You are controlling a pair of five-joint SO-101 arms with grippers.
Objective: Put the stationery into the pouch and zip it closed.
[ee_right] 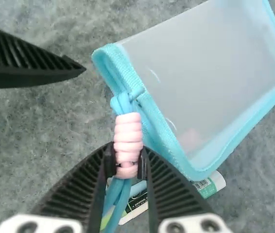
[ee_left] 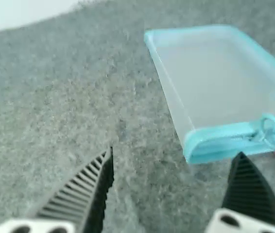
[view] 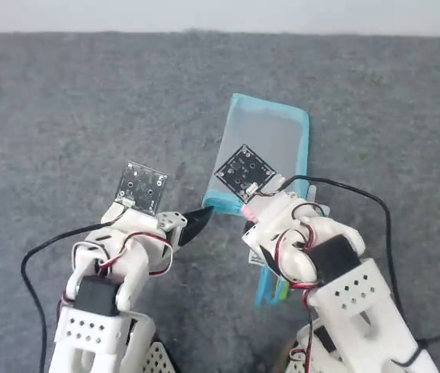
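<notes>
**Right gripper pinches the zip pull; left gripper stands open beside the pouch**

The pouch (view: 270, 148) is a flat, frosted case with turquoise edging. It lies on the grey, felt-like table cover (view: 88, 101), with its zip end turned toward the two arms.

The right gripper (ee_right: 127, 151) is at the zip end of the pouch, near one corner. Its two black ribbed jaws are drawn almost together and clamp the zip pull (ee_right: 128, 128), a pink ribbed piece. Blue cords (ee_right: 114, 194) lead away from the pull, away from the pouch, and pass down between the jaws. The pictures do not show whether the zip itself is drawn open or closed.

The left gripper (ee_left: 174, 154) is off the same zip end, toward the corner of the pouch nearer the pull, and it touches nothing. Its jaws stand wide apart with only the table cover between them. From the right wrist view one of its fingers (ee_right: 30, 65) points at that corner of the pouch, with a clear gap between them.

A green-and-white stick (ee_right: 206, 187) of stationery with a printed label lies outside the pouch, just beyond the zip end. The pouch's edging covers part of it. From the high view it shows as a green sliver (view: 283, 289) under the right arm.
</notes>
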